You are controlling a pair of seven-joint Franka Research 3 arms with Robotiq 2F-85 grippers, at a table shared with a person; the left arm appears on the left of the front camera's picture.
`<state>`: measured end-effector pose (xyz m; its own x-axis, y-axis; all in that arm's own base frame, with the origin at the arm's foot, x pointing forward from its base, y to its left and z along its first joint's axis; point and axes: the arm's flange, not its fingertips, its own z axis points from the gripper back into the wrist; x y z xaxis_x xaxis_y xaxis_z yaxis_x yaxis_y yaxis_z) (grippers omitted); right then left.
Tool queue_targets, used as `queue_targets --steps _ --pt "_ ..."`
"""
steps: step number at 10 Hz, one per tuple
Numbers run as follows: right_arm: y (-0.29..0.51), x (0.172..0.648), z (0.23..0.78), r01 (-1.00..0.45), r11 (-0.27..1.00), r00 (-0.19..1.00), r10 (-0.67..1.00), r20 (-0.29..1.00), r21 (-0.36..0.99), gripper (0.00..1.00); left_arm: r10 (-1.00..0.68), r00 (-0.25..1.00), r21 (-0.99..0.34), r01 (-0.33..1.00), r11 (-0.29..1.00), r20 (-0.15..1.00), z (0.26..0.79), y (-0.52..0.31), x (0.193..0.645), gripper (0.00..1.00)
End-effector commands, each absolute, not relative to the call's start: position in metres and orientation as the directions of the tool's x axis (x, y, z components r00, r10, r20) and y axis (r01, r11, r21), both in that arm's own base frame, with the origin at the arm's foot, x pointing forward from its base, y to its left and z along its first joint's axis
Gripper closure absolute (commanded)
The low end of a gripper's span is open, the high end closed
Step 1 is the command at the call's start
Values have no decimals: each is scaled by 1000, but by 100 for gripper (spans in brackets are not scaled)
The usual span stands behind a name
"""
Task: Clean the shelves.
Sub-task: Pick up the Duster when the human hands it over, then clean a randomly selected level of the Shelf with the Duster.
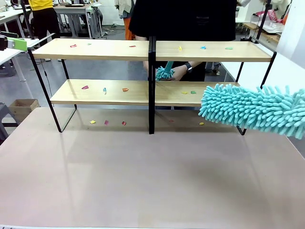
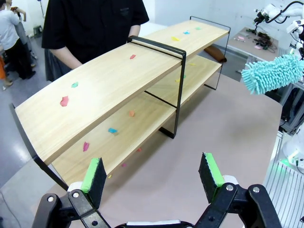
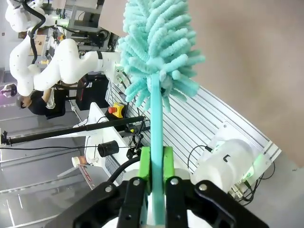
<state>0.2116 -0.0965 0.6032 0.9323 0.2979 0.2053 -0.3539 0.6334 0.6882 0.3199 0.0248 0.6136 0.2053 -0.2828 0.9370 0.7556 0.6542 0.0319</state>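
Shelves point(image 1: 95, 49) on pale workshop table point(image 1: 152, 181)

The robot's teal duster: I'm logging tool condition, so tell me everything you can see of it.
The duster has a fluffy head of soft teal chenille-like strands on a flat teal handle. The right gripper is shut on the handle, green pads on either side. The head hangs in the air, roughly level, by the right end of the shelves, apart from them.

The shelves point(image 1: 109, 50) stand on the beige table point(image 1: 143, 181), coloured scraps point(image 1: 106, 122) littering both.
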Motion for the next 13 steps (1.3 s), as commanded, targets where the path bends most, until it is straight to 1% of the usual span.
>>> queue_targets --steps 1,13 --pt "-96 210 606 -358 627 930 303 207 692 100 -282 208 28 758 652 937 612 24 321 0" --pt "-96 210 606 -358 627 930 303 207 692 100 -282 208 28 758 652 937 612 24 321 0"
